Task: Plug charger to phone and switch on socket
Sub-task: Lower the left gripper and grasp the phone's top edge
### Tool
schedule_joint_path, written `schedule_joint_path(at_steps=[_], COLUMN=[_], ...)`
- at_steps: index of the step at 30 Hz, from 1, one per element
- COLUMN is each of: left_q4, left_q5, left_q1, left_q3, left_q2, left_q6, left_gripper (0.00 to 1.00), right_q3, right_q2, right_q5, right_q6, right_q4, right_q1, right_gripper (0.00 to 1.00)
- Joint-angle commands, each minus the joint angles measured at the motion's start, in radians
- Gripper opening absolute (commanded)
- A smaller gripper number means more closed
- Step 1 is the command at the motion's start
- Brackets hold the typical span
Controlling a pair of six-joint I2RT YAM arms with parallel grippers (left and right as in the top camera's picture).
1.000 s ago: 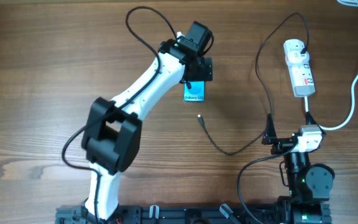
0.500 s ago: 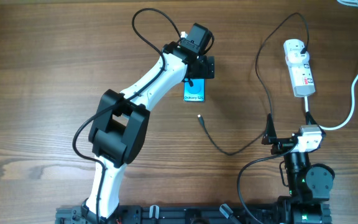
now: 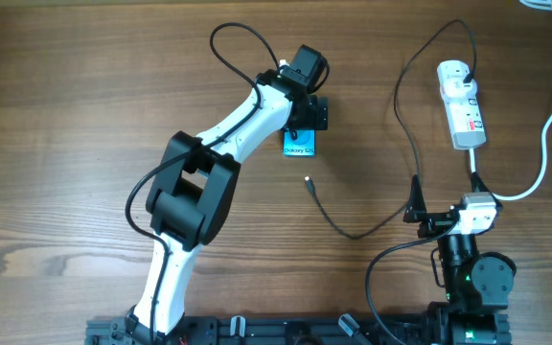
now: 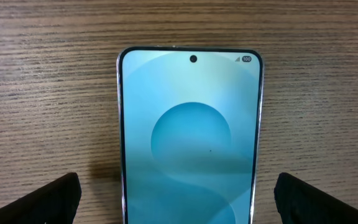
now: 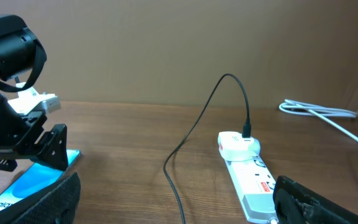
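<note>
- Across the wooden table [image 3: 65, 96], the left arm [image 3: 228, 134] is stretching far out from its base.
- Over on the right, the socket [image 3: 461, 105] is lying flat, with a white plug [image 5: 239, 144] sitting in its far end.
- The charger [image 3: 310, 185] is trailing from that plug in a long curve, its tip lying loose near the phone [image 4: 190, 143], not touching it.
- The phone is lying face up mid-table, its screen glowing turquoise.
- The left gripper [image 4: 179, 199] is hovering over the phone, fingers spread wide on either side, gripping nothing.
- The right gripper [image 5: 179, 202] is sitting near its base, gaping wide and empty.
</note>
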State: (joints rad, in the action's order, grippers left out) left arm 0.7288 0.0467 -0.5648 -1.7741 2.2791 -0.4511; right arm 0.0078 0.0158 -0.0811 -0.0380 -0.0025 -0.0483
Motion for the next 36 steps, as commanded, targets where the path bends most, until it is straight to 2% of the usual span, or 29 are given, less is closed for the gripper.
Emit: schedule_joint_path(at_steps=[1, 30, 36], left_q4=[-0.007, 0.046, 0.034], left_q5=[0.015, 0.027, 0.164], left_q1=[-0.021, -0.023, -0.071], left_q3=[-0.01, -0.01, -0.01], left_q2=[0.008, 0.061, 0.061], left_q6=[-0.017, -0.023, -0.02], left_gripper=[1.0, 0.98, 1.0], right_q3=[-0.001, -0.001, -0.001], right_q2=[-0.005, -0.005, -0.005], right_q5=[0.006, 0.006, 0.006], right_q6=[0.014, 0.014, 0.014], right_q4=[0.002, 0.002, 0.002], right_q1=[0.006, 0.006, 0.006], right_gripper=[1.0, 1.0, 1.0])
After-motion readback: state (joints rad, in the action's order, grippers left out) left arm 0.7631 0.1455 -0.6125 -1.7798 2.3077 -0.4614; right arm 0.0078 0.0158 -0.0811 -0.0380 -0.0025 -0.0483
